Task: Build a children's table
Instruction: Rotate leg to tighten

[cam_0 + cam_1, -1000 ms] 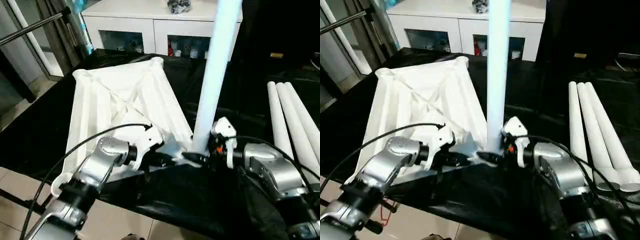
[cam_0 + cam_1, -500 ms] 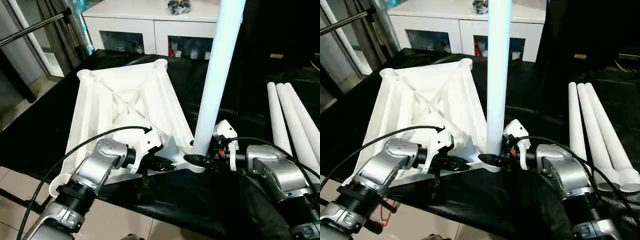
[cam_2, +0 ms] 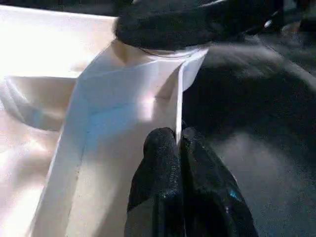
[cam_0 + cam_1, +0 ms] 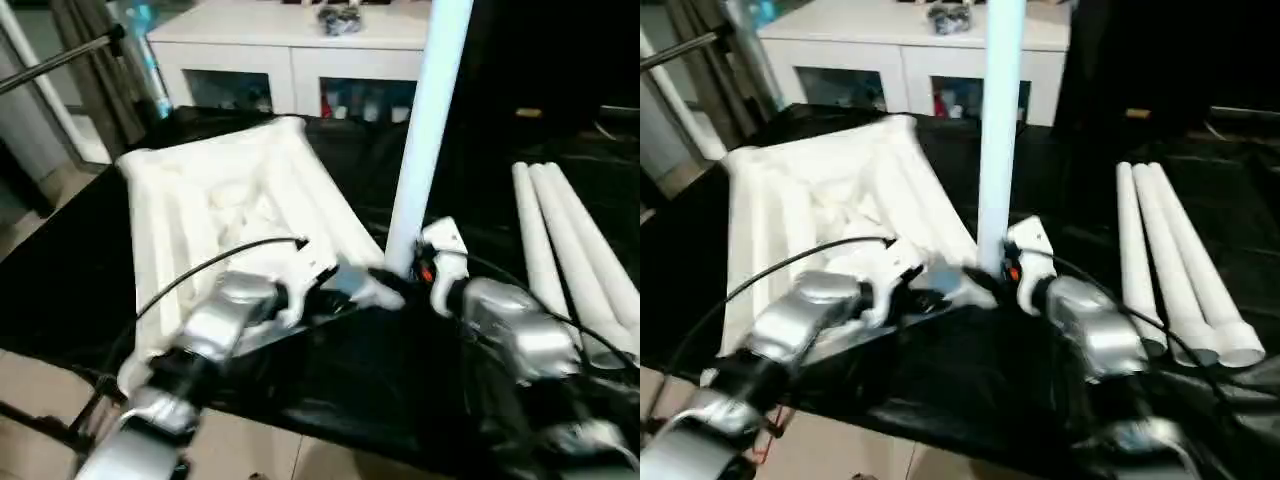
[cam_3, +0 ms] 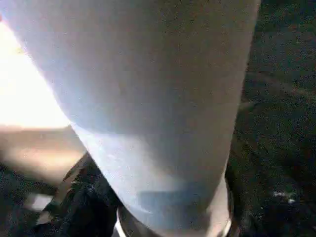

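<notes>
Shifted since a second ago: right gripper (image 4: 400, 282) has drawn in against the foot of the upright leg (image 4: 420, 140); its fingers clasp the tube.

Item, tabletop (image 4: 210, 215): upside down on the black cloth (image 4: 380, 370), ribs up so the corner sockets face the legs.

Item, upright leg: standing in the near corner socket, probably being seated.

Item, left gripper (image 3: 178, 143): fingers pressed together on the thin edge of the tabletop wall beside that socket, apparently to steady the piece while the leg goes in.

Item, three spare legs (image 4: 560, 240): lying side by side on the cloth, well apart to the right, awaiting fitting.
</notes>
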